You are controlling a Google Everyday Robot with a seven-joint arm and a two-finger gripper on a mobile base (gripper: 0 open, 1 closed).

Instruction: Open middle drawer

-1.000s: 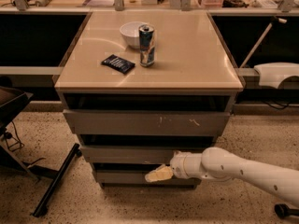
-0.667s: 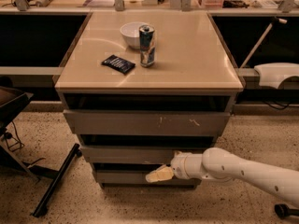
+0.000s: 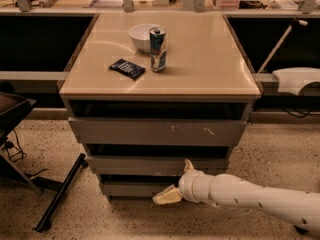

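Almost nothing has moved: the end effector (image 3: 173,182), its fingers spread apart, still sits at the lower edge of the middle drawer (image 3: 145,165), so the pull seems not yet begun.

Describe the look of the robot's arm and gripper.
The arm is a smooth, cream-white rounded tube with small dark dots and a ribbed wrist collar. The gripper, low before the middle drawer, has tapered, pale tan jaws.
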